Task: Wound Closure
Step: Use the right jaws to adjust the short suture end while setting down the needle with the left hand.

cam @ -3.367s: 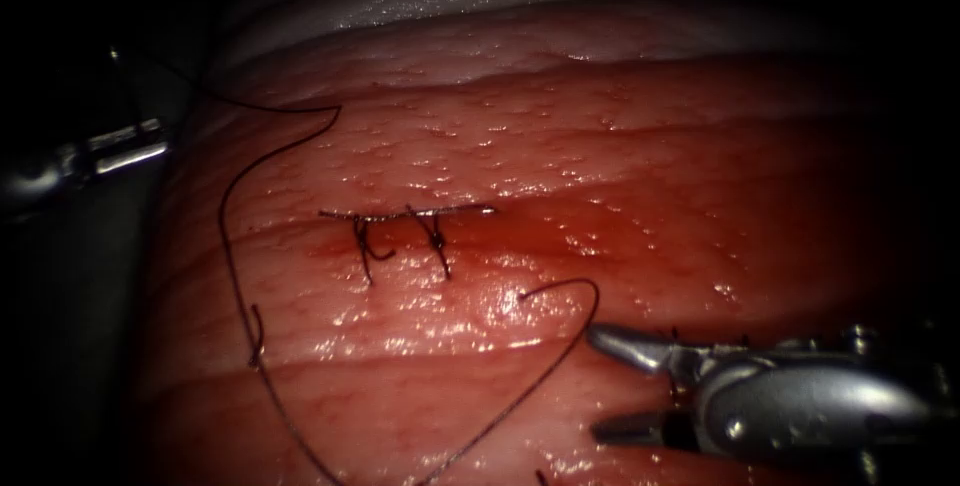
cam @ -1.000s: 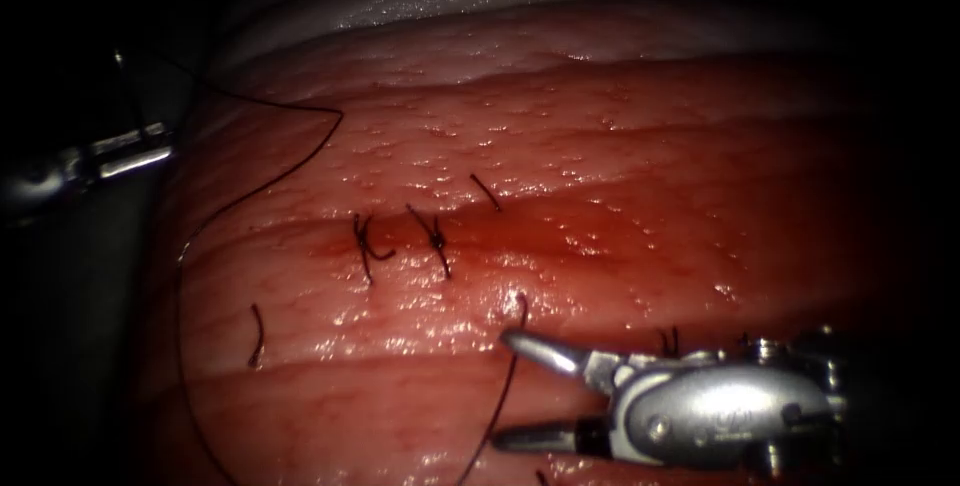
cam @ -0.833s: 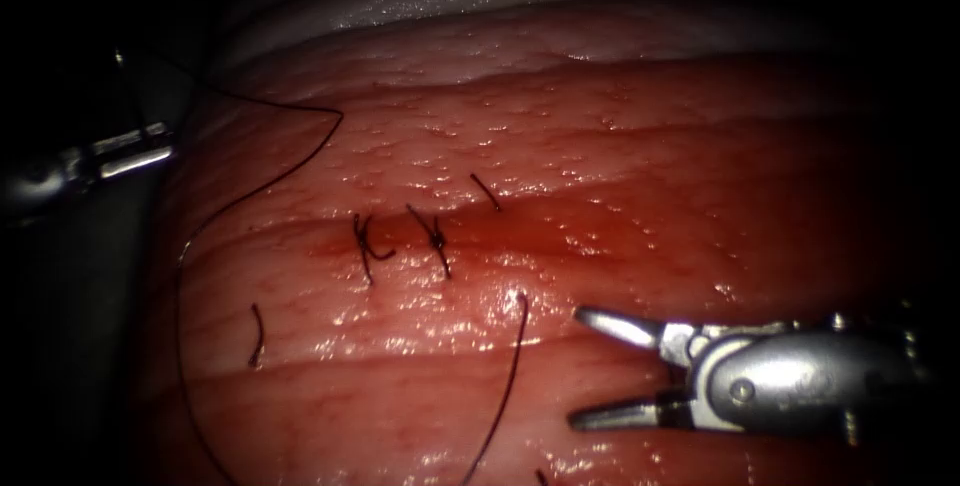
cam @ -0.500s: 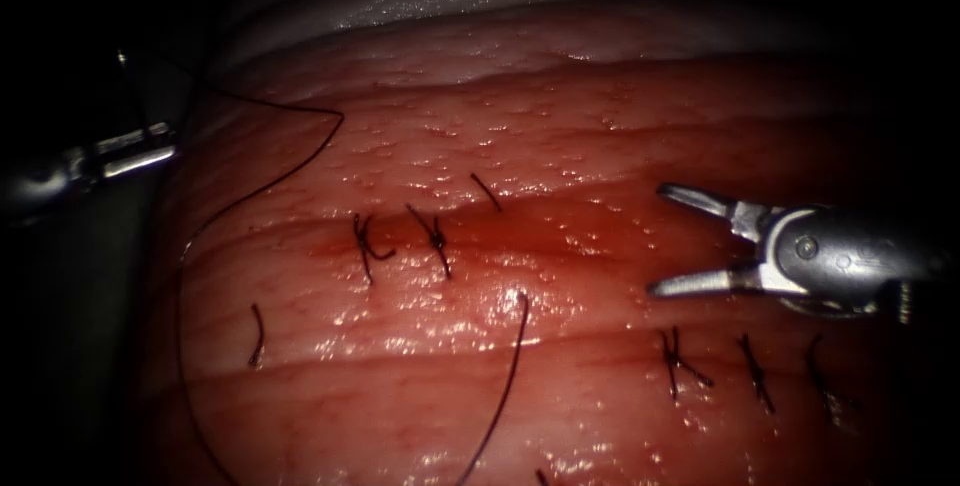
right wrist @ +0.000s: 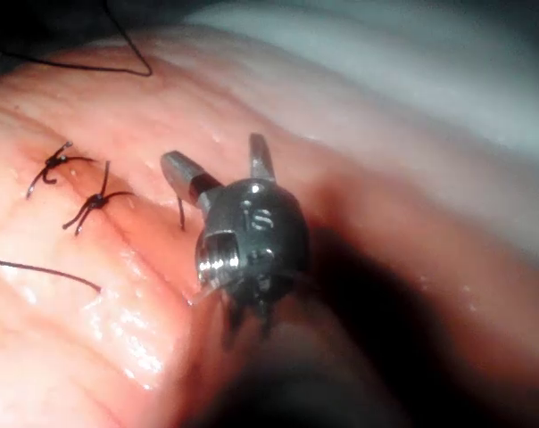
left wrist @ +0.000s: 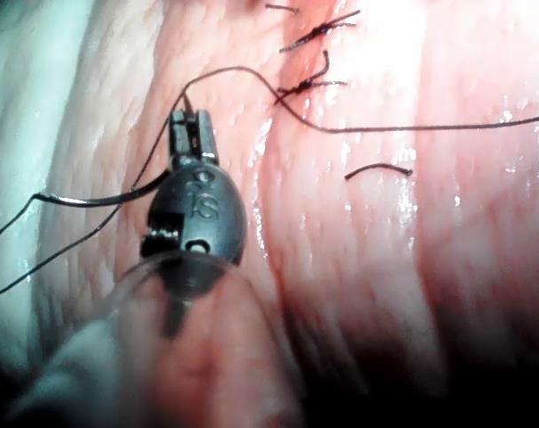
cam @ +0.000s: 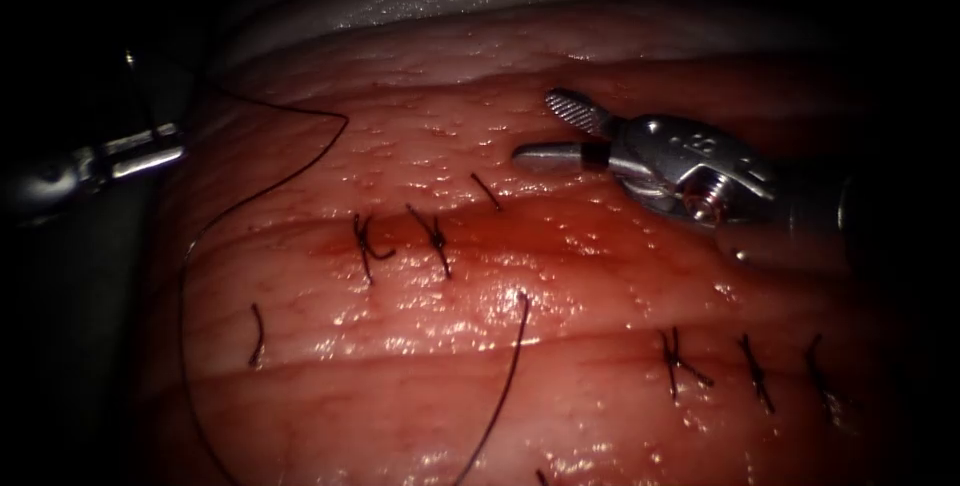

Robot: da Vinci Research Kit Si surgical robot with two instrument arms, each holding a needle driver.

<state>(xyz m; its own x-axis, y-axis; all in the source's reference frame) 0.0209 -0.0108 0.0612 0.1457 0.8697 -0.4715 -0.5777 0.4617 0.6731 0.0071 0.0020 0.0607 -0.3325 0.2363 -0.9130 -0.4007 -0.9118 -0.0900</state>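
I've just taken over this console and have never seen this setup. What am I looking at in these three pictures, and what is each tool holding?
These are two thin robot arms stitching a cut in pork belly, the tissue, for practice. The wide picture looks down from an endoscope; the other two come from cameras riding on each arm's wrist. The left tool, at the tissue's left edge, has its jaws shut on the curved needle, whose dark thread loops across the tissue. The right tool hovers over the tissue just right of the stitches, jaws open, holding nothing. Two knotted stitches cross the cut; a short cut end of thread lies to their lower left.
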